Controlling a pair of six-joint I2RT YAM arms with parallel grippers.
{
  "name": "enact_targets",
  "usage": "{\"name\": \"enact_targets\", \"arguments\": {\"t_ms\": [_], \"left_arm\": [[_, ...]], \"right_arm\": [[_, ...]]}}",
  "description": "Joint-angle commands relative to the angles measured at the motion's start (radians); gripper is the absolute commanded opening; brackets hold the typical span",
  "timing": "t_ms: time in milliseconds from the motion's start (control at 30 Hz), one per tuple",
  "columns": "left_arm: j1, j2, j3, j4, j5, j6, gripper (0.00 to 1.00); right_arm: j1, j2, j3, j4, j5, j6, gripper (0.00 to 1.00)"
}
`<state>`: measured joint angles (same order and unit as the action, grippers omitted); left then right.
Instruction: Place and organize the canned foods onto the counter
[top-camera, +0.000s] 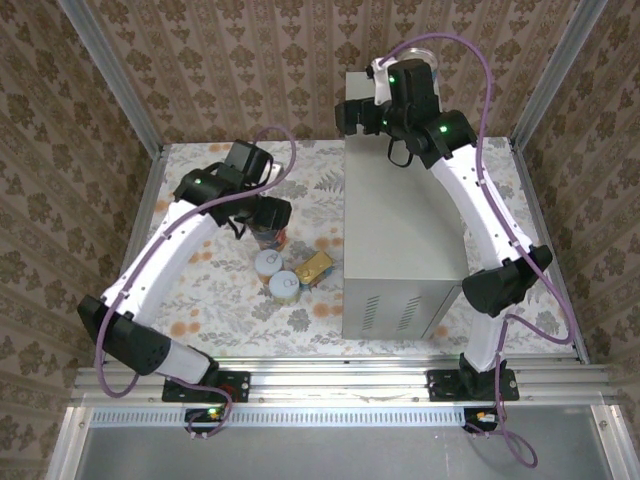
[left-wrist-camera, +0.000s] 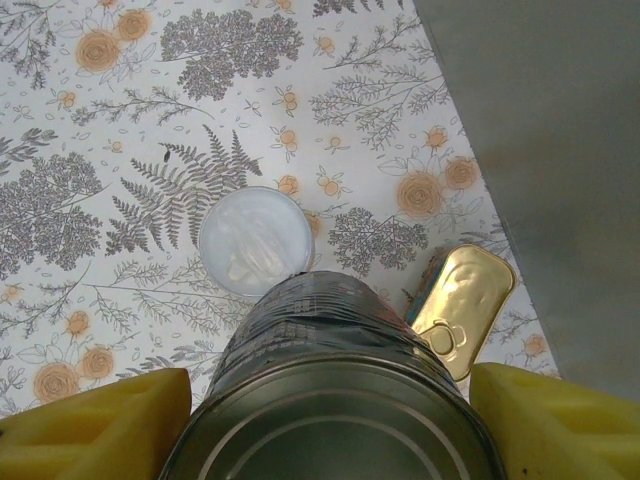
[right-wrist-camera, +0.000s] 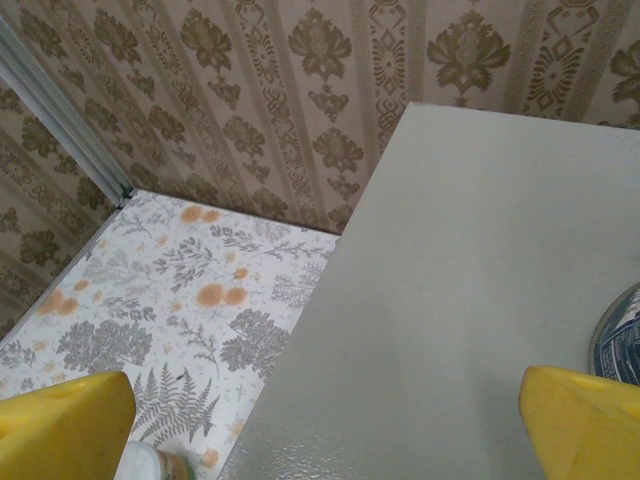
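Top view: the left gripper (top-camera: 266, 222) clamps a round can (top-camera: 268, 240) over the floral floor (top-camera: 200, 290), beside the counter (top-camera: 400, 230).
Left wrist: a white-lidded can (left-wrist-camera: 255, 243) and a gold tin (left-wrist-camera: 462, 305) crowd ahead.
Right wrist: the right gripper (right-wrist-camera: 320, 400) gapes empty above the counter's broad bare top, with a blue-labelled can (right-wrist-camera: 620, 345) at the frame's right edge.

round can (left-wrist-camera: 330, 400): bare metal end and rim, bright and smooth, with a dark glossy label showing creases; flat tin (left-wrist-camera: 462, 305): polished gold metal, glossy. counter (right-wrist-camera: 480, 300): grey painted metal, matt, with a finely pebbled finish. floor sheet (left-wrist-camera: 150, 150): matt printed floral surface; yellow finger pads (left-wrist-camera: 90, 425): dull, foam-like in appearance.
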<state>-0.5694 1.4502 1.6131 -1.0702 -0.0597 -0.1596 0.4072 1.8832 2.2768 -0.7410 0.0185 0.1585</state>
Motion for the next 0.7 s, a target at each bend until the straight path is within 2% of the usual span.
{"name": "enact_targets", "arguments": {"t_ms": [0,167,300,533,667], "left_arm": [[0.008,-0.053,0.077,0.012,0.019,0.027,0.48],[0.000,-0.054,0.154,-0.030,0.051,0.045,0.48],[-0.010,-0.046,0.224,-0.065,0.071,0.060,0.48],[-0.020,-0.020,0.380,-0.139,0.182,0.087,0.48],[-0.034,0.015,0.515,-0.213,0.269,0.116,0.48]], "right_arm": [[-0.039,0.070,0.061,0.005,0.015,0.007,1.00],[-0.048,0.084,0.109,-0.005,-0.042,-0.022,1.00],[-0.046,0.024,0.061,0.021,-0.123,-0.058,1.00],[-0.039,-0.260,-0.263,0.142,-0.246,-0.135,1.00],[-0.038,-0.446,-0.457,0.190,-0.381,-0.190,1.00]]}}
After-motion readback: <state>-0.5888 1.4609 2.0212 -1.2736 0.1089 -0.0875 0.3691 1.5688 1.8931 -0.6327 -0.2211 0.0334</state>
